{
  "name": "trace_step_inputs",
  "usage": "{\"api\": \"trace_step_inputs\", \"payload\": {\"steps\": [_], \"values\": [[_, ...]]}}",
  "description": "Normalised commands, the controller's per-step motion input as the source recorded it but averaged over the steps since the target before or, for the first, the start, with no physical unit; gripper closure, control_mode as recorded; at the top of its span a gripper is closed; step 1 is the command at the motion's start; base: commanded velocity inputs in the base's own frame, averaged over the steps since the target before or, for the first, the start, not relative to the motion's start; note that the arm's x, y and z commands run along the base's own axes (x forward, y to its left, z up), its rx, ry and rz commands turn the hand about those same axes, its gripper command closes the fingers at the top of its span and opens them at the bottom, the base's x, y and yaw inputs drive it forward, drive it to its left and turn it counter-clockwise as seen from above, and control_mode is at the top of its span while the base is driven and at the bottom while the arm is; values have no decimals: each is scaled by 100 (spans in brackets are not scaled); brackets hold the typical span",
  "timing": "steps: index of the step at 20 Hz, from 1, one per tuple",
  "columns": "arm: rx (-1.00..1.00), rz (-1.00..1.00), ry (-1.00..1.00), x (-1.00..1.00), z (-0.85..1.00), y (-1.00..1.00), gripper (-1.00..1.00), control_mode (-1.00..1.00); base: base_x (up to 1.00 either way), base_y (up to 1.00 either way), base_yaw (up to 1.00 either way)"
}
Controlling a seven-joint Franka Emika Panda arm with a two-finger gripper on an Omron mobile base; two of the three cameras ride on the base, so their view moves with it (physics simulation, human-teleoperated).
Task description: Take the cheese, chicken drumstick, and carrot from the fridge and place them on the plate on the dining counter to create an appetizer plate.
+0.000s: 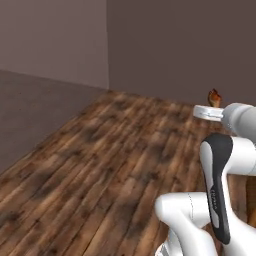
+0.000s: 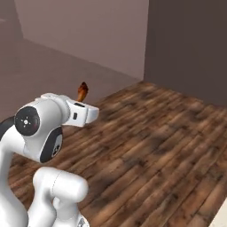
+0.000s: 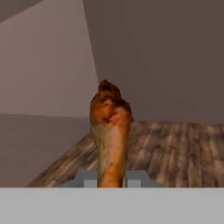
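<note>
The chicken drumstick, dark brown and roasted, stands up between my two fingertips in the hand view, its thin end down in the grip. My gripper is shut on it. From the left base view the drumstick pokes up above the white hand at the right edge. In the right base view the drumstick rises behind the hand, held well above the floor. The cheese, carrot, fridge, plate and dining counter are out of view.
A wooden plank floor stretches ahead. Plain grey-brown walls meet at a corner beyond it. My own white arm stands in the foreground.
</note>
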Motion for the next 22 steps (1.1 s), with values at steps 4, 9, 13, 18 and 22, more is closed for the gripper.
{"api": "trace_step_inputs", "payload": {"steps": [4, 9, 13, 18, 22], "values": [[0, 0, 0, 0, 0, 0, 100, 100, 88, 46, -67], [0, 0, 0, 0, 0, 0, 100, 100, 100, 40, -67], [0, 0, 0, 0, 0, 0, 100, 100, 100, 60, -59], [0, 0, 0, 0, 0, 0, 100, 100, 100, 82, -49], [0, 0, 0, 0, 0, 0, 100, 100, 100, 98, -46]]}}
